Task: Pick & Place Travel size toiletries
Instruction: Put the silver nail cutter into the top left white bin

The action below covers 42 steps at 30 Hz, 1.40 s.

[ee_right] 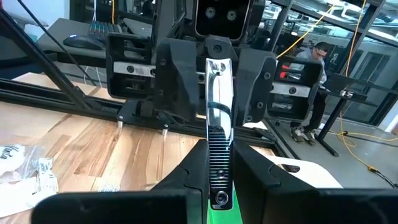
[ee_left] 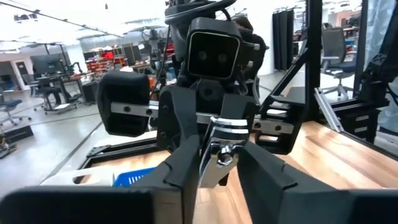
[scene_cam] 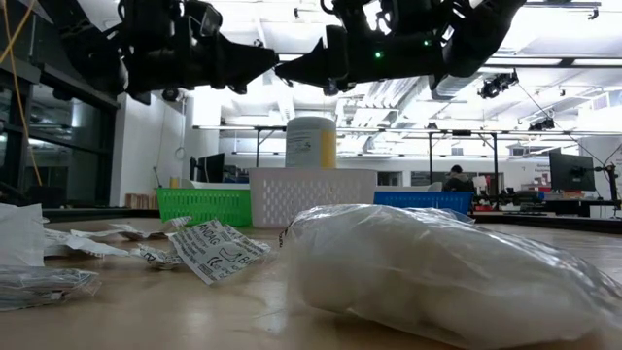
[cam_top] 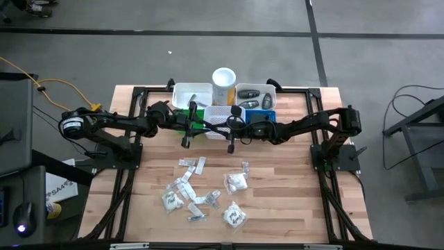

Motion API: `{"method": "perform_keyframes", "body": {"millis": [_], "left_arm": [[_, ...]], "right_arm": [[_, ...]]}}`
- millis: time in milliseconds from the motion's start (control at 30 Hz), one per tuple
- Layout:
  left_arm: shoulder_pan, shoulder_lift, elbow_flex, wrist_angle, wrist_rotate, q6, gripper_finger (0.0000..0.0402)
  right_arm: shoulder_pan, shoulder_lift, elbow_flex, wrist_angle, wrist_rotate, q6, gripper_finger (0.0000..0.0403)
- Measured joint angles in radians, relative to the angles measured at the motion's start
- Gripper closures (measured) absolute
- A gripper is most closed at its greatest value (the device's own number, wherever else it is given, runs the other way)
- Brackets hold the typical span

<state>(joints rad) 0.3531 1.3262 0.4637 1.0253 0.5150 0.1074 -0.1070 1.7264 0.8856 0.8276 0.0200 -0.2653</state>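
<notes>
A silvery nail clipper [ee_right: 219, 118] hangs in the air between my two grippers, which face each other above the bins at the table's far side. My right gripper [ee_right: 219, 193] is shut on its ridged end. My left gripper [ee_left: 221, 165] is closing around its other end. Many travel size toiletries lie loose on the wooden table nearer the front: crinkly packets with black print [cam_top: 186, 186], a clear bag of white stuff [cam_top: 236, 182] and another packet [cam_top: 234, 216]. In the low view the clear bag [scene_cam: 437, 272] lies closest. My left gripper is closing on the clipper's smooth end [ee_right: 217, 70] with its two fingers [ee_left: 186, 163], coming level from the table's left side and lying along the clipper. My right gripper pinches the clipper's ridged end [ee_right: 219, 163] between its two fingers, level from the table's right side. The clipper is lifted clear, roughly level.
Below the grippers stand a green bin [cam_top: 198, 119], a white lattice bin [cam_top: 220, 117] and a blue bin [cam_top: 267, 115]. Behind them are a white bin [cam_top: 192, 94], a bin with dark grey ovals [cam_top: 255, 94] and a tall white-and-yellow cylinder [cam_top: 223, 83]. A person [ee_right: 318, 74] stands beyond the table.
</notes>
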Motion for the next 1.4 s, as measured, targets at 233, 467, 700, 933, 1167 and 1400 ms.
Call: {"method": "perform_keyframes", "body": {"millis": [233, 467, 700, 933, 1167, 1400], "left_arm": [[0.000, 0.000, 0.000, -0.009, -0.011, 0.034, 0.0347], [0.000, 0.000, 0.000, -0.057, -0.066, 0.068, 0.0347], [0.002, 0.000, 0.000, -0.105, -0.386, 0.168, 0.0347], [0.133, 0.000, 0.080, -0.409, -0.607, 0.157, 0.0347], [0.298, 0.037, 0.168, -0.646, -0.629, 0.050, 0.0347], [0.356, 0.134, 0.251, -0.805, -0.622, 0.009, 0.0347]], "right_arm": [[0.000, 0.000, 0.000, -0.008, 0.008, 0.004, 0.0359], [0.013, -0.002, 0.000, -0.020, 0.096, 0.070, 0.0266], [0.053, -0.099, 0.000, -0.213, 0.302, 0.080, 0.0149], [0.087, -0.191, 0.001, -0.368, 0.410, 0.086, 0.0101], [0.094, -0.193, 0.001, -0.374, 0.426, 0.082, 0.0104], [0.094, -0.193, 0.001, -0.402, 0.426, 0.097, 0.0106]]}}
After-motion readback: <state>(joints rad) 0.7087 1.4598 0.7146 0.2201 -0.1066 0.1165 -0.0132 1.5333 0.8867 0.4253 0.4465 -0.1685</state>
